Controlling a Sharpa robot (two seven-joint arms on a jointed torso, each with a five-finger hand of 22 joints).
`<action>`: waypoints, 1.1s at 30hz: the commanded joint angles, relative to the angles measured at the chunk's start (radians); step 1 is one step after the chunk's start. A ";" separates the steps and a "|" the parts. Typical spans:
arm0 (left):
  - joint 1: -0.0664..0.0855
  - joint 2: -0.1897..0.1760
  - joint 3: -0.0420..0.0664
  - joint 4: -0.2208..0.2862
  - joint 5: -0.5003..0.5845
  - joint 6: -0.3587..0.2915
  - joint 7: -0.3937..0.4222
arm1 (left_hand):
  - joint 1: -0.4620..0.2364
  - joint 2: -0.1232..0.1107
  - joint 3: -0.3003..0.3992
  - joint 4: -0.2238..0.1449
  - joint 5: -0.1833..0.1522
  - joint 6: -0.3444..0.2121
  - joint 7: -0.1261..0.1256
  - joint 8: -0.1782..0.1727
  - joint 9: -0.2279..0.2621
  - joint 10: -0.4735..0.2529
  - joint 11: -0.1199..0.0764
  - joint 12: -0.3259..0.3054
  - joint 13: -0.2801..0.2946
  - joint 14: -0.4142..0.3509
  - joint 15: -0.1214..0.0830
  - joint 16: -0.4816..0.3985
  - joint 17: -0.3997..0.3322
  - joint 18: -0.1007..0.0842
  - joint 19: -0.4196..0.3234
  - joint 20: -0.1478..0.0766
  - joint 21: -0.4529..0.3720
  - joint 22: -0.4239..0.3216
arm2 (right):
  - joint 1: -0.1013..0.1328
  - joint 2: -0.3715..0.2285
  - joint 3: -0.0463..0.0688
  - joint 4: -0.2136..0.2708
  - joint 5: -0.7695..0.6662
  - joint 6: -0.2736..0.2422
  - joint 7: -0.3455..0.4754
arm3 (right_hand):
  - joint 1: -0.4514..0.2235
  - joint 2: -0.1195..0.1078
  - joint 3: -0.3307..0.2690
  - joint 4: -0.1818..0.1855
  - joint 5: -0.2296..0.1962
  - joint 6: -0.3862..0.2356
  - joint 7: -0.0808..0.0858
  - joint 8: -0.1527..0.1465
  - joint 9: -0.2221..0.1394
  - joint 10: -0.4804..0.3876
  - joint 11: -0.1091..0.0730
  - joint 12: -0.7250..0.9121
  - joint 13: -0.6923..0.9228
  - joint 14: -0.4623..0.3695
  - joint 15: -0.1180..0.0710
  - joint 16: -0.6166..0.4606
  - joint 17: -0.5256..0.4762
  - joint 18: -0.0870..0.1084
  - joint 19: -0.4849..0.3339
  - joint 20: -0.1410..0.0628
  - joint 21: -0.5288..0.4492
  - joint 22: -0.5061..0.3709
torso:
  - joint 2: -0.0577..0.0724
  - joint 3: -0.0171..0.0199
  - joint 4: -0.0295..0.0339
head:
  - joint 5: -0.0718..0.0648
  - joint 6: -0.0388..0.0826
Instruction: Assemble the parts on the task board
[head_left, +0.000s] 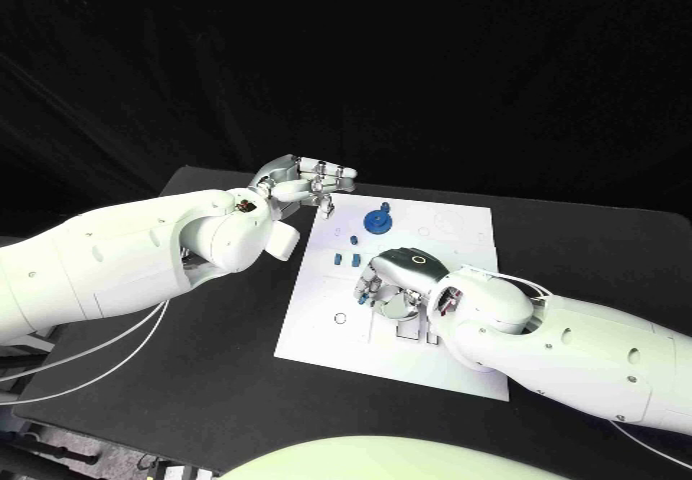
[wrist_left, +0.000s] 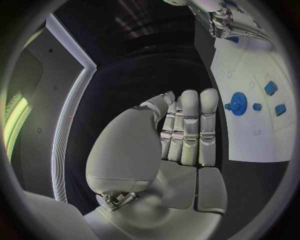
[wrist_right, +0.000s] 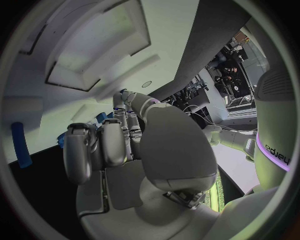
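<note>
The white task board (head_left: 325, 320) lies in the middle of the black table. A blue gear-shaped part (head_left: 379, 220) stands near its far edge, with small blue parts (head_left: 343, 259) just in front of it. My right hand (head_left: 400, 280) is above the board's middle, its fingers curled over a small blue part (wrist_right: 100, 118) that sits between thumb and finger. My left hand (head_left: 303, 180) hovers by the board's far left corner, fingers curled in with nothing in them. The left wrist view shows the gear (wrist_left: 237, 101), small blue parts (wrist_left: 270, 87) and the right hand (wrist_left: 234, 22).
A blue peg (wrist_right: 20, 145) lies at the board's edge near my right hand. Rectangular recesses (wrist_right: 94, 55) are sunk into the board on the near side of the right hand's fingers. Black table (head_left: 188, 390) surrounds the board on all sides.
</note>
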 joint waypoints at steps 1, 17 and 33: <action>0.001 0.002 0.000 0.003 -0.004 0.021 0.000 | 0.000 0.005 0.001 -0.008 0.005 -0.002 0.003 0.005 -0.001 -0.007 0.001 0.004 0.001 -0.002 -0.003 -0.002 -0.002 0.009 0.004 -0.004 -0.002 -0.002 | -0.003 0.001 -0.002 -0.005 -0.032 0.017 -0.027 | -0.011 0.004 -0.006 0.002 -0.004 0.007 0.004 0.003 0.001 -0.003 -0.007 0.000 0.001 0.039 -0.004 0.005 0.001 -0.012 0.049 -0.001 0.000 0.130 | 0.000 -0.0001 0.0004 | -0.002 0.000; 0.001 0.004 0.000 0.002 -0.004 0.029 -0.006 | 0.000 0.006 0.001 -0.010 0.006 -0.003 0.004 0.005 -0.002 -0.009 0.002 0.005 0.001 -0.002 -0.002 -0.001 -0.003 0.009 0.005 -0.003 -0.004 -0.004 | -0.010 0.017 -0.004 -0.010 -0.027 0.069 -0.042 | -0.033 0.004 -0.023 0.008 -0.026 -0.006 0.006 -0.006 0.002 -0.017 -0.004 -0.003 -0.001 0.036 -0.001 0.001 -0.007 -0.009 0.043 0.001 -0.009 0.122 | 0.000 -0.0003 0.0010 | -0.003 0.000; 0.001 0.001 0.000 0.000 -0.004 0.033 -0.011 | 0.001 0.007 0.001 -0.011 0.006 -0.004 0.004 0.005 -0.003 -0.010 0.002 0.006 0.001 -0.003 -0.002 -0.001 -0.004 0.009 0.005 -0.003 -0.005 -0.004 | -0.011 -0.024 -0.004 0.011 -0.028 -0.032 -0.056 | -0.079 -0.044 -0.068 0.024 -0.035 -0.171 0.016 -0.021 -0.036 -0.212 0.036 0.005 -0.036 0.007 0.031 -0.061 -0.093 0.022 -0.026 0.031 -0.133 0.002 | 0.000 0.0011 -0.0001 | -0.005 0.005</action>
